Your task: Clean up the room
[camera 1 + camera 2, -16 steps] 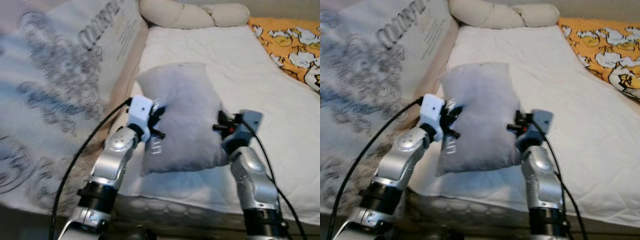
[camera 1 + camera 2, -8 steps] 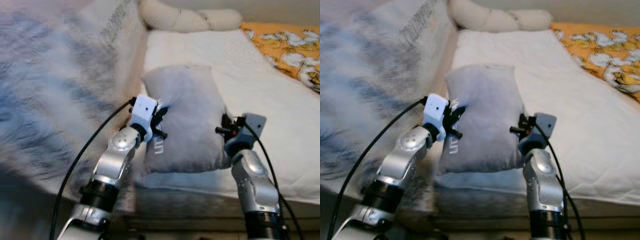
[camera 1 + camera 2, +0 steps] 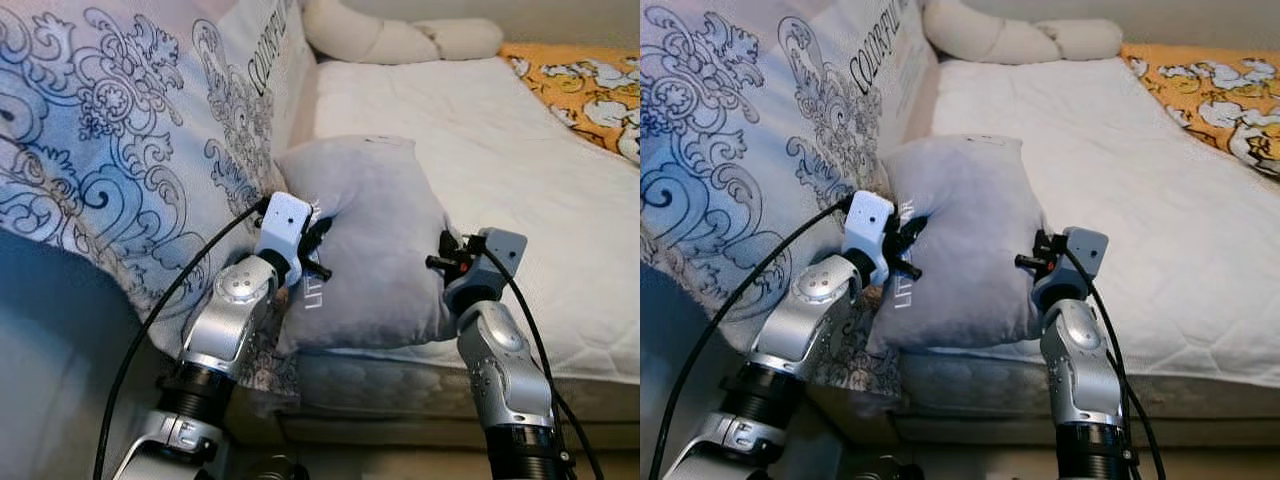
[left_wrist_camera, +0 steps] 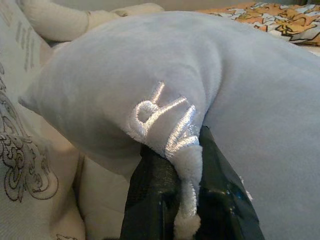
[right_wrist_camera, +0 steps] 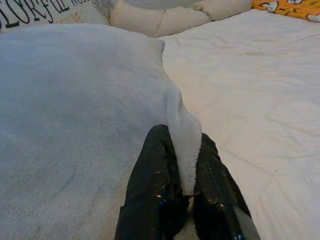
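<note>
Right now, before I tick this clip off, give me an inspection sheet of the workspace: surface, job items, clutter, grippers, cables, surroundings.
Surface: bed with white quilted mattress cover, bare in the middle.
Job's things: grey pillow held up at the near left corner of the bed, embroidered lettering on its left edge.
Clutter: orange patterned blanket at the far right; long cream bolster along the head of the bed.
Grippers: left gripper shut on the pillow's left edge; right gripper shut on its right edge.
Cables: black cable along the left arm, another down the right arm.
Surroundings: large blue-patterned cushion leaning left of the bed.
</note>
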Motion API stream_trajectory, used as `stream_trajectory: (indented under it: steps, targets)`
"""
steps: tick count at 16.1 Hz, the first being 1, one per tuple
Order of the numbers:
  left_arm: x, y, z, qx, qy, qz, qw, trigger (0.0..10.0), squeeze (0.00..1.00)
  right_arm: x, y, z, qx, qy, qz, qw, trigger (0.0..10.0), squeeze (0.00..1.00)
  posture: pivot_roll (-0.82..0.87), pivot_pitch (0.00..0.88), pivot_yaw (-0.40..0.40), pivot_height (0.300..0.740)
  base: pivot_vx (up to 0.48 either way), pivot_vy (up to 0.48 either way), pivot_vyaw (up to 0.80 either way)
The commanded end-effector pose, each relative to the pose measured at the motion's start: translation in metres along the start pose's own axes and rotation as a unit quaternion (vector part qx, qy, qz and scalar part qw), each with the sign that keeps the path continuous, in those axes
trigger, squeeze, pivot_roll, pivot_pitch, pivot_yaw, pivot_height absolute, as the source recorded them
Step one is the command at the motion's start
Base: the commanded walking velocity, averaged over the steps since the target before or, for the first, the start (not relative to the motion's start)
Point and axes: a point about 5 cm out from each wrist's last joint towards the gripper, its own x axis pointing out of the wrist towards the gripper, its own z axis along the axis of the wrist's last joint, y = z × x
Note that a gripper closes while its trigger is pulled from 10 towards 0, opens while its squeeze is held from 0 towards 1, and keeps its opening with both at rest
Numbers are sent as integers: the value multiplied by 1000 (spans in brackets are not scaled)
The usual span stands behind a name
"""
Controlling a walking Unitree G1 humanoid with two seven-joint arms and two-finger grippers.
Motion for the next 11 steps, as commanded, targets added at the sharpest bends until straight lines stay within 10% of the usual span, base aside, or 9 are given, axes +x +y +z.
stream_trajectory:
  steps: [1, 11]
  targets:
    - [1, 6, 14, 8, -31, 10, 999, 10000, 0, 1, -4, 6, -5, -11, -11, 1000, 10000, 0, 33, 0, 41, 740, 270, 0, 0]
    - [3, 0, 14, 7, -30, -1, 1000, 10000, 0, 0, -5, 5, -4, -7, -9, 1000, 10000, 0, 29, 0, 40, 740, 293, 0, -240]
